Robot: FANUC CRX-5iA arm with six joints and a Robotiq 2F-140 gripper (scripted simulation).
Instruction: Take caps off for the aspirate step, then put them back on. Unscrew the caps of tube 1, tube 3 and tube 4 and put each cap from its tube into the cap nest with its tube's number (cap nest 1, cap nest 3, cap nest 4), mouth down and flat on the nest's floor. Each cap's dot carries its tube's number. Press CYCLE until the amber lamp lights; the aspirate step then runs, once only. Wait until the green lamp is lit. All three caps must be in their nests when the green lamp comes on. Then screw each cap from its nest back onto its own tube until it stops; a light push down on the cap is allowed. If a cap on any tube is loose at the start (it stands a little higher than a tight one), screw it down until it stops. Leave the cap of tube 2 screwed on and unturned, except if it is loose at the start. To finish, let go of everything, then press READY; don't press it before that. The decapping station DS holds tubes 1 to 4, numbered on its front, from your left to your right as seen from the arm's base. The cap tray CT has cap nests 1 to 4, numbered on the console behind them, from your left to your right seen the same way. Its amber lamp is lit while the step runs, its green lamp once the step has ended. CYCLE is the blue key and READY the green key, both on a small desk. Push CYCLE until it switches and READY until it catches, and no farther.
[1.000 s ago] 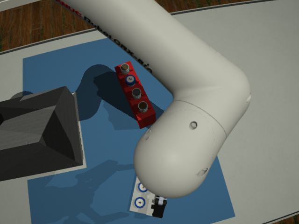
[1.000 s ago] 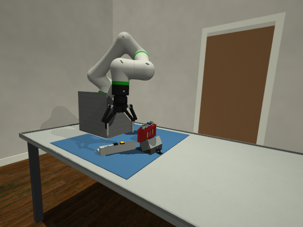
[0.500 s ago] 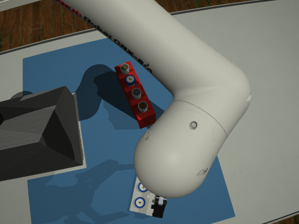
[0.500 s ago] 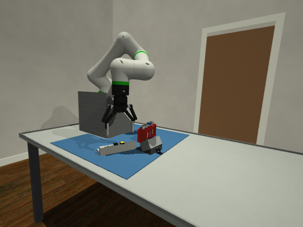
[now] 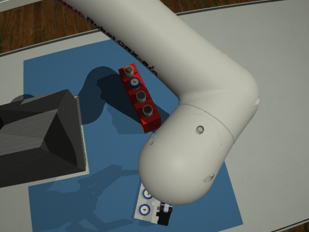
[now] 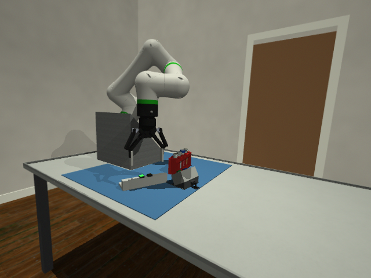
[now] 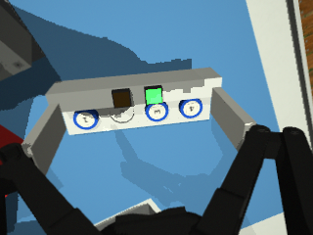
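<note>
The red decapping station (image 5: 149,123) (image 6: 179,163) holds four tubes. Tube 1 (image 5: 129,71), tube 3 (image 5: 141,96) and tube 4 (image 5: 147,110) stand open. Tube 2 (image 5: 134,82) wears its blue cap. In the wrist view the grey cap tray (image 7: 218,80) (image 6: 134,182) holds cap 1 (image 7: 86,118), cap 3 (image 7: 156,112) and cap 4 (image 7: 190,108) (image 5: 144,210) in their nests. Nest 2 (image 7: 120,117) is empty. The green lamp (image 7: 154,94) (image 6: 141,175) is lit and the amber lamp (image 7: 121,97) is dark. My gripper (image 6: 145,152) (image 7: 139,108) is open and empty, hanging above the tray.
A tall grey box (image 5: 42,135) (image 6: 116,140) stands behind the tray on the blue mat (image 5: 54,75) (image 6: 155,203). A small grey desk (image 6: 182,178) sits in front of the station. The arm's elbow (image 5: 189,150) hides much of the tray in the top view.
</note>
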